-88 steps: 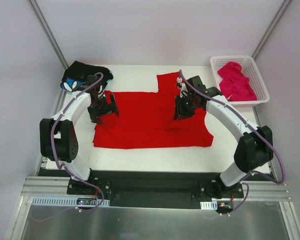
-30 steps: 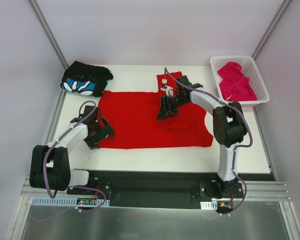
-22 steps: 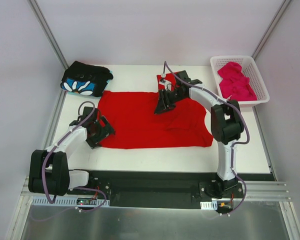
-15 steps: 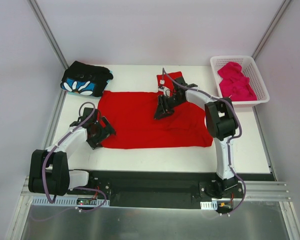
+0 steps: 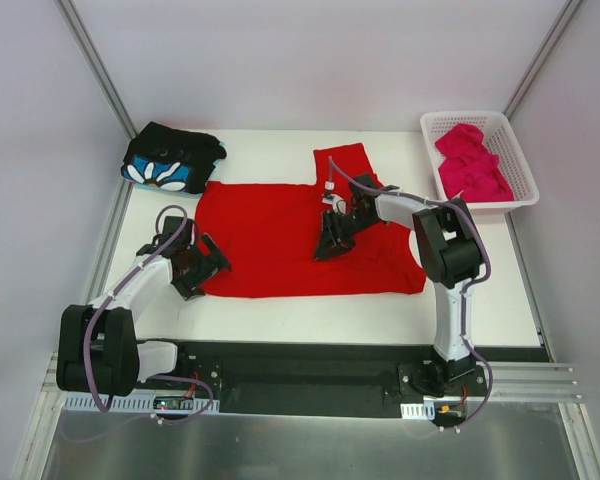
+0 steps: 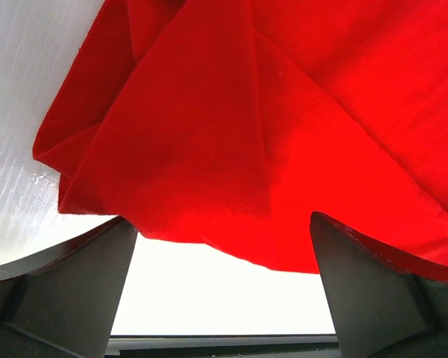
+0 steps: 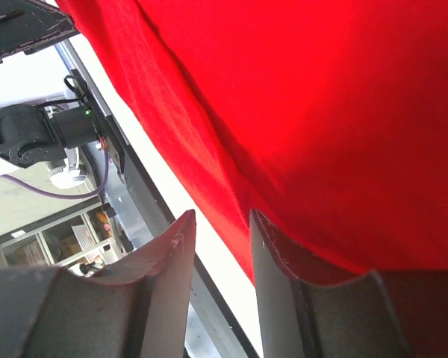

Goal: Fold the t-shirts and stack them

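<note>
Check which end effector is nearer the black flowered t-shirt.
Left. The left end effector lies nearward of the black t-shirt, at the red t-shirt's left edge; the right end effector is farther right, mid-shirt.

The red t-shirt (image 5: pixel 280 240) is soft matt cloth, the counter (image 5: pixel 280 312) smooth matt white, the basket (image 5: pixel 500 205) glossy white plastic.

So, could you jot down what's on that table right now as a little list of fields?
red t-shirt: spread out in the middle
black flowered t-shirt: compact bundle, far left corner
pink t-shirt: bunched in the white basket, far right
left gripper: open at the red t-shirt's near left corner
right gripper: over the red t-shirt, jaws narrowly apart, grip unclear
</note>
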Motion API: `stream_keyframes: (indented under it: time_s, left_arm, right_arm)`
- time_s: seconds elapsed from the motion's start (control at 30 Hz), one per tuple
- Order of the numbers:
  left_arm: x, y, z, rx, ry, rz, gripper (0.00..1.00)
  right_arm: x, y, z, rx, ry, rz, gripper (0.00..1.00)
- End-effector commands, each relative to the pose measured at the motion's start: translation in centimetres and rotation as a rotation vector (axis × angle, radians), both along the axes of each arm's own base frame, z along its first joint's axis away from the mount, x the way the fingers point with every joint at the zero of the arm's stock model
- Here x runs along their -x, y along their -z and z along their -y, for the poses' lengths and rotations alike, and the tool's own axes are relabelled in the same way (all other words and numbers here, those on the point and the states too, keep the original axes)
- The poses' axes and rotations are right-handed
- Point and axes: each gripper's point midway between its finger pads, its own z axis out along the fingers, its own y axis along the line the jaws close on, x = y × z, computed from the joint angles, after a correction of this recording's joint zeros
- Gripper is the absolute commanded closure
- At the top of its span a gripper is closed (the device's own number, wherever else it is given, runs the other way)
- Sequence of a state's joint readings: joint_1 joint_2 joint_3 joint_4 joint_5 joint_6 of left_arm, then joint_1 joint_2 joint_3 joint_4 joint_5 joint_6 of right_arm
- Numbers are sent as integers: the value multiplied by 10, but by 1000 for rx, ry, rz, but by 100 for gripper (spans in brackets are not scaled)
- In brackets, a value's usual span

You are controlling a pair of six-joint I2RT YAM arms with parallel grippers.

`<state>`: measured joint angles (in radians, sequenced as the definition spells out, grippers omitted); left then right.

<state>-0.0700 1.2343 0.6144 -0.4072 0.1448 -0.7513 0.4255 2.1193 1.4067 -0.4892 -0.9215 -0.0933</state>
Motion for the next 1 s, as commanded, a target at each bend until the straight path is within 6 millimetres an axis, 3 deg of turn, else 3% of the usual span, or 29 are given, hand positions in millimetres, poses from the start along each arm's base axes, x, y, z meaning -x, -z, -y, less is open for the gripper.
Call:
stream_keyframes:
  time_s: [0.0, 0.2, 0.4, 0.47, 0.53, 0.57, 0.6, 0.63, 0.67, 0.7, 0.73, 0.8, 0.83, 0.87, 0.9, 0.97]
  left_arm:
    - [0, -10, 0, 14, -2, 13, 1]
    - [1, -12, -1, 16, 0, 14, 1]
    - [-2, -26, -1, 16, 19, 35, 1]
    - [-6, -37, -6, -23, 39, 59, 1]
    - [-10, -46, -14, -86, 89, 77, 1]
    - [-16, -55, -18, -114, 105, 83, 1]
    - [-19, -58, -26, -163, 112, 81, 1]
    - [-21, -60, -30, -196, 151, 79, 1]
    - [-30, -65, -31, -212, 171, 72, 1]
    - [-27, -63, -33, -231, 191, 31, 1]
    - [-28, -63, -30, -243, 239, 18, 1]
    - [-35, -63, -23, -241, 295, -20, 1]
    - [-38, -62, -20, -246, 323, -26, 1]
    - [-44, -64, -10, -242, 361, -21, 1]
    - [-46, -65, -4, -229, 391, -17, 1]
    - [-55, -71, 19, -216, 476, 13, 1]
  right_arm:
    - [-1, -27, -8, -63, -24, 97, 65]
    - [1, -26, -9, -74, -32, 91, 75]
    - [0, -24, -10, -76, -46, 90, 67]
    - [-9, -21, -4, -8, -21, 136, 66]
    - [-15, -37, 5, 100, -8, 223, 65]
    - [-33, -32, 27, 295, 42, 328, 63]
    - [-21, -34, 40, 428, 7, 347, 63]
    - [-24, -48, 51, 517, 20, 406, 63]
    - [-42, -62, 72, 666, 80, 493, 63]
    - [-34, -68, 83, 732, 90, 484, 63]
    - [-32, -80, 88, 743, 144, 482, 63]
    - [-28, -81, 115, 829, 210, 468, 64]
    - [-24, -82, 119, 827, 236, 455, 64]
    - [-23, -96, 120, 779, 276, 479, 64]
    - [-16, -88, 130, 779, 302, 445, 65]
    - [-8, -102, 133, 701, 360, 442, 64]
